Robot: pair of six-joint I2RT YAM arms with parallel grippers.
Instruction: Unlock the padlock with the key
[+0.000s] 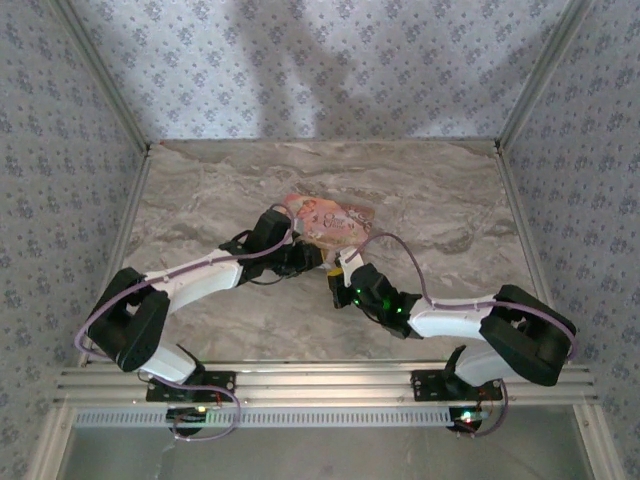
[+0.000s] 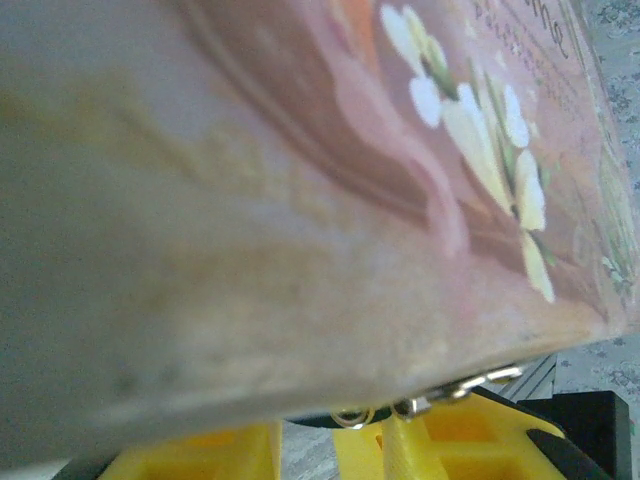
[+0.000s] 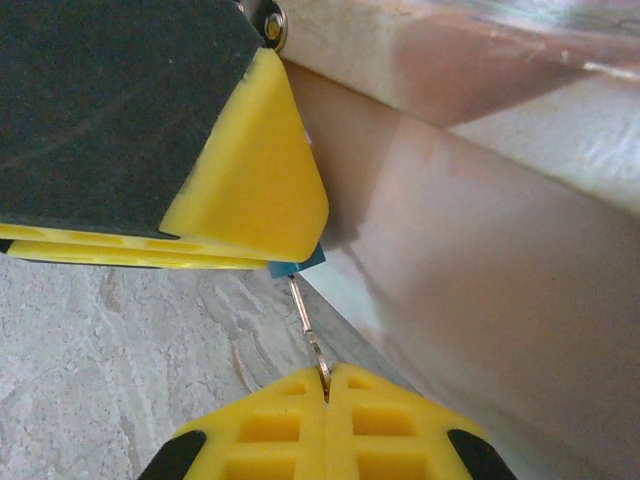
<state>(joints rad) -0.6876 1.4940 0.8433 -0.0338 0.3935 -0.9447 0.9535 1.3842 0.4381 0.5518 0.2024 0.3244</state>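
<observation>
Step in hand: key going into the lock, and as far as you can judge the turn is not yet made. Nearest, at bottom centre of the right wrist view, your right jaws are closed tight on the key, a thin metal shaft running up and slightly left out of the pinch. Its tip meets the padlock, a tiny blue corner at mid-frame. You can't tell how deep the key sits because the entry is hidden. The padlock is tucked under the yellow finger of your left arm, in the upper left of that view. Your left jaws are partly closed and appear to clamp the lock body, most of which is hidden between the pads. In the left wrist view, small metal rings at bottom right of centre sit just above the yellow pads, against the lower edge of the pink box. They are likely the fitting the lock hangs from, but that's not certain. In the top view both jaws meet at frame centre, just below the pink box, which lies on the counter farther back. Next move: seat the key fully, then roll your right wrist about the shaft's own line while the left jaws hold the body steady. Keep it straight, since the shaft is thin and could bend or slip out of the pinch. The shackle is out of sight, so check for release before you pull away.
</observation>
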